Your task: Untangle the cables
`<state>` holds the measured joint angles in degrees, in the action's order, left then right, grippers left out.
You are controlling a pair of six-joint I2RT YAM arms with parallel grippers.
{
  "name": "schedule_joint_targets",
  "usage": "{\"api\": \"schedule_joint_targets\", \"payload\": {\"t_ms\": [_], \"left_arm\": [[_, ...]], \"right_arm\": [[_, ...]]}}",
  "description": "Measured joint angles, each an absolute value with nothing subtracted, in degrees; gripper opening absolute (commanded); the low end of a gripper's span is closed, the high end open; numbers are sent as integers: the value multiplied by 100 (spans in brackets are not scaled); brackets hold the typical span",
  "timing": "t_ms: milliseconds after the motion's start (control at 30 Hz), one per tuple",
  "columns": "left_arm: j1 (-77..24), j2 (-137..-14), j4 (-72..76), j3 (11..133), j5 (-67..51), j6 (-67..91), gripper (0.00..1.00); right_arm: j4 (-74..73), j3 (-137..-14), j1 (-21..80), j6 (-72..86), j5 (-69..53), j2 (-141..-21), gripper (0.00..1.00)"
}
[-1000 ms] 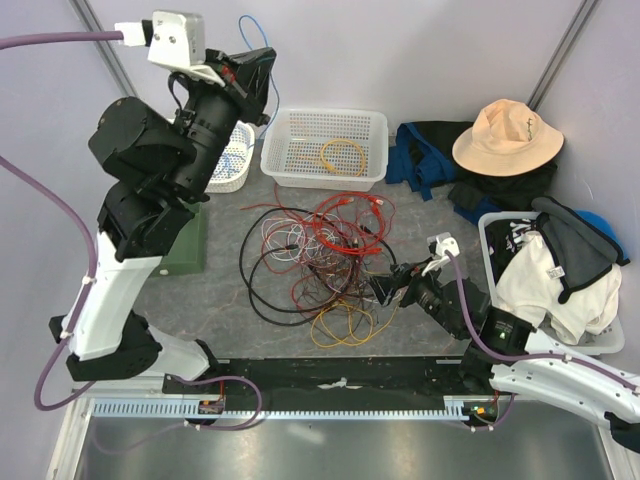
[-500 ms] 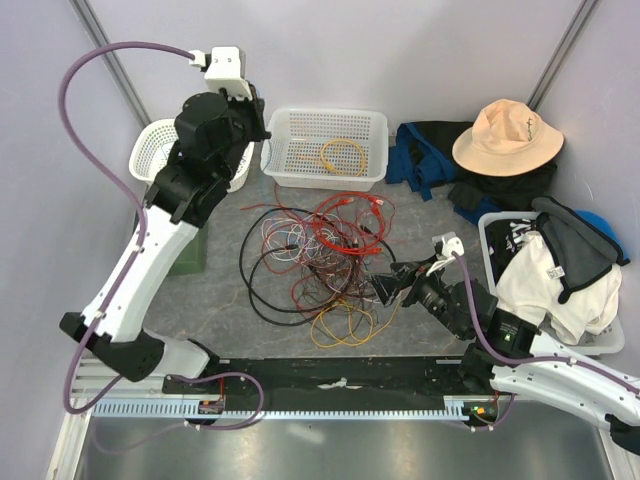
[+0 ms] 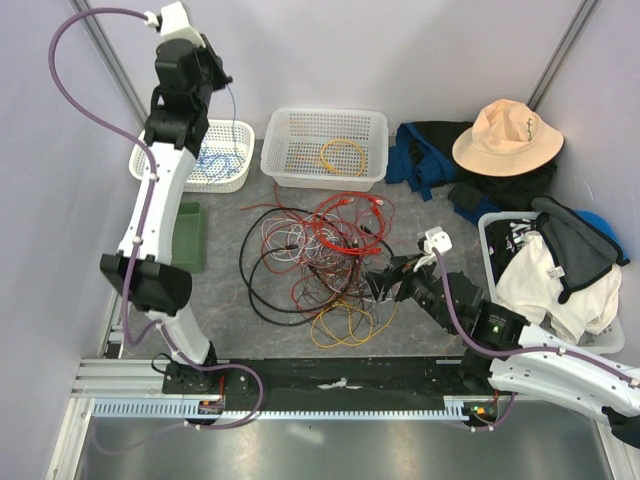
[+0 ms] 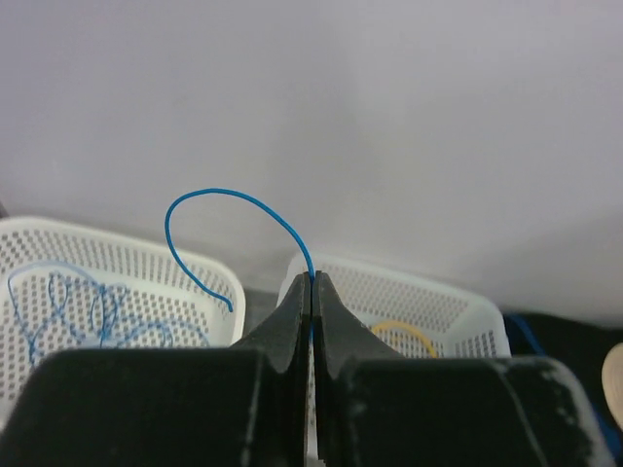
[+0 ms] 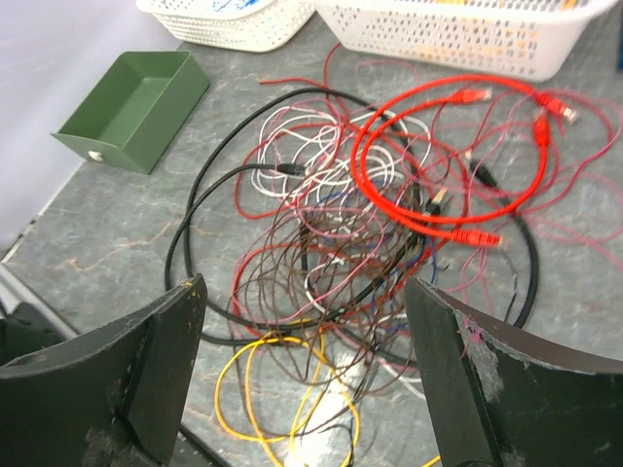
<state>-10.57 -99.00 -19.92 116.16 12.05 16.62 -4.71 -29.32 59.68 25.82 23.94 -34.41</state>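
Observation:
The cables (image 3: 315, 250) lie in a tangled heap on the grey table: red, white, maroon and pink wires, a thick black loop and yellow loops (image 3: 340, 325). My left gripper (image 3: 215, 78) is raised high at the back, above the left white basket (image 3: 240, 130). It is shut on a thin blue wire (image 4: 224, 193) that arcs up from the fingertips (image 4: 297, 292). My right gripper (image 5: 307, 287) stands open just off the right side of the tangle (image 5: 370, 214), well above the wires, with nothing between its fingers.
The left basket holds blue wires (image 3: 210, 160). A larger white basket (image 3: 275, 150) holds a yellow cable (image 3: 342, 157). A green box (image 3: 188, 235) sits left of the heap. A tan hat (image 3: 507, 135), dark clothes and a laundry basket (image 3: 490, 235) fill the right side.
My left arm has swung down and back to the left, carrying the blue wire over the left basket. The right gripper has edged slightly toward the tangle.

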Motion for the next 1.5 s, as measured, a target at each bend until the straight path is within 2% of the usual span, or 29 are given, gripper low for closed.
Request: {"api": "schedule_joint_targets", "payload": {"t_ms": [133,267,533,567,600,633,700,733,900,1067,1167,1367,1500], "left_arm": [[-794,-10785,-1863,12879,1133,1660,2],[-558,-11452,-1708,13485,1262,1653,2],[-307,-12296,-1367,12995,2569,1640,2],[-268,-12409,-1365,12958,2628,1667,8],[-233,-12497,-1363,12921,2683,1693,20],[-193,-12578,-1365,12877,2709,1721,53],[-126,-12689,-1417,12763,2700,1815,88],[-99,-12700,-1422,12650,2683,1914,99],[-78,-12523,-1441,11998,2484,2322,100],[-349,-11592,-1450,10820,2241,2556,100],[-816,-10554,-1275,9876,2180,2689,100],[-2429,-8226,-650,7487,1868,3251,100],[-3011,-7620,-528,6250,1769,3741,100]], "right_arm": [[-386,-3183,5968,2285,2458,-3706,91],[-346,-3245,5968,2202,2493,-3763,91],[-318,-3153,5968,2379,2585,-3756,91],[-318,-3124,5966,2401,2591,-3758,91],[-320,-3087,5966,2410,2615,-3769,91],[-327,-3068,5966,2418,2648,-3791,91],[-329,-3061,5966,2421,2694,-3863,91],[-329,-3061,5966,2421,2707,-3905,91],[-322,-3061,5966,2418,2709,-4099,91],[-279,-3026,5966,2445,2703,-4217,91],[-137,-2980,5966,2506,2683,-4261,91],[-21,-2921,5966,2687,2689,-4357,90],[-3,-2842,5966,2829,2716,-4351,90]]}}
